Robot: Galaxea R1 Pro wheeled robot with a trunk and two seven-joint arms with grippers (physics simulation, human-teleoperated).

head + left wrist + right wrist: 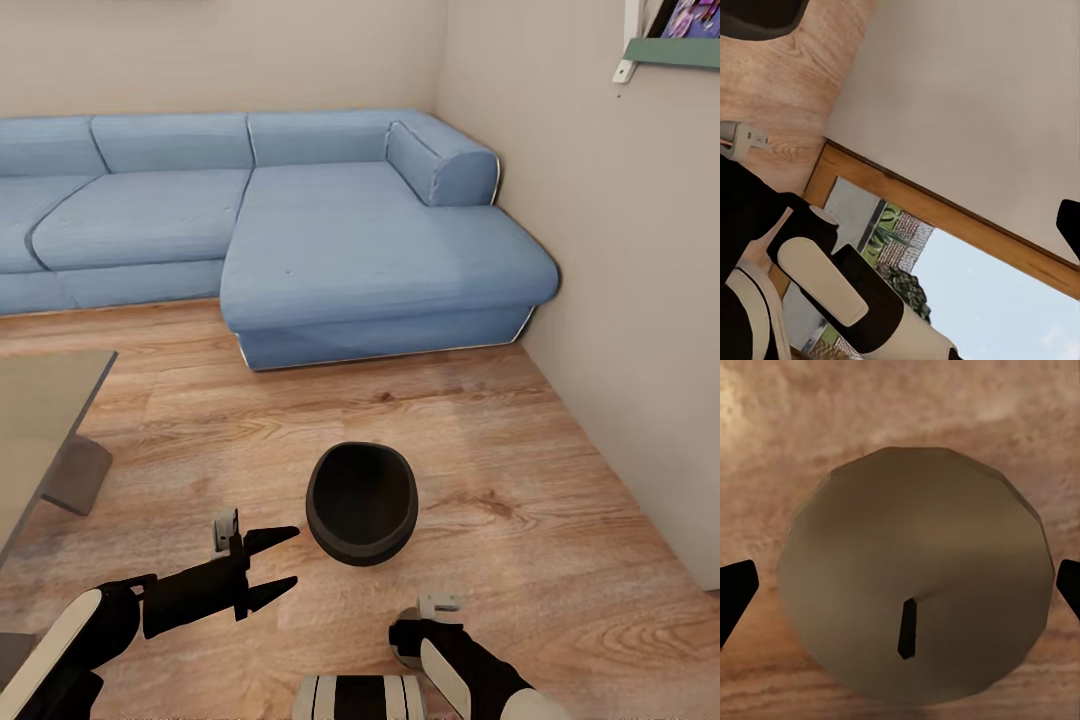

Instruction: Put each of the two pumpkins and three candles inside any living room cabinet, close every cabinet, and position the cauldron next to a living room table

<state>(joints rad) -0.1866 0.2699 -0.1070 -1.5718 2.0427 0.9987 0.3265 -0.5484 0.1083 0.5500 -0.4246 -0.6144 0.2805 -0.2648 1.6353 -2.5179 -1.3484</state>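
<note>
Directly under the right gripper (pixel 900 585), whose jaws stand wide apart, a candle (pixel 916 594) sits on the wood floor, not yet grasped. Left gripper (pixel 275 565) hangs open just beside the cauldron (pixel 361 503), which stands apart from the table (pixel 40 420), so that placement looks undone.

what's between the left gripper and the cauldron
Nothing: in the head view only bare wood floor separates the open left gripper from the cauldron.
</note>
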